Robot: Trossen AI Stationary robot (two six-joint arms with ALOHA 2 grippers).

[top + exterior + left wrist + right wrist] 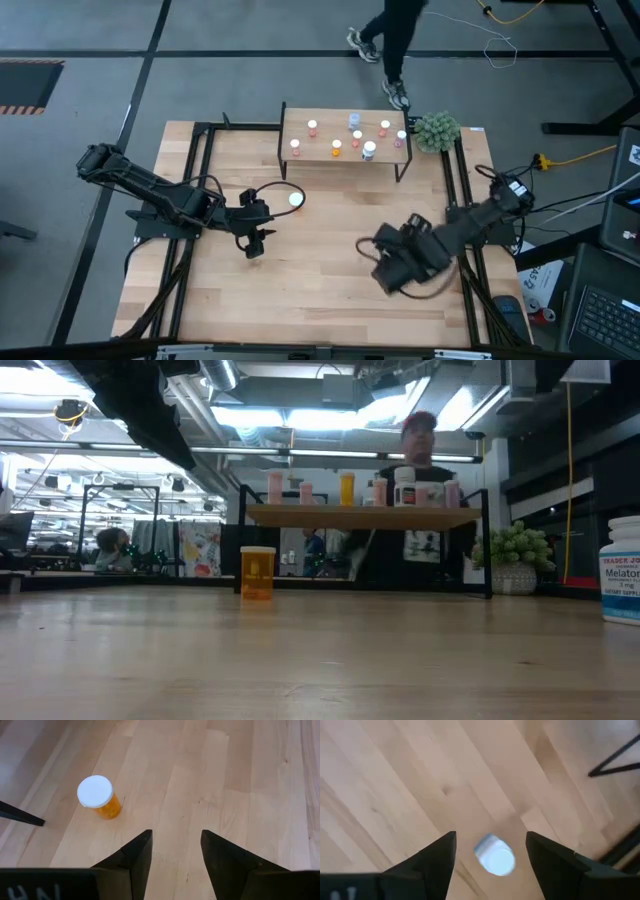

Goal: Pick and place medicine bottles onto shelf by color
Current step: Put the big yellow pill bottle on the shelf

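The shelf (345, 140) stands at the table's far middle on black legs and carries several white-capped bottles: pink, one orange, one blue and a larger white one (368, 150); it also shows in the low view (365, 516). An orange bottle (295, 199) stands upright on the table in front of the shelf (257, 572). My left gripper (255, 243) is open just near of it, with the bottle ahead of its fingers (98, 797). My right gripper (385, 270) is open above a white-capped bottle (494, 857) that lies between its fingers, untouched. A white labelled bottle (622, 570) stands at the low view's right.
A green bushy plant (437, 130) stands at the shelf's right end. Black frame rails (200, 200) run along the table's left and right sides. A black cable loops by the orange bottle (275, 190). A person (395, 40) walks beyond the far edge.
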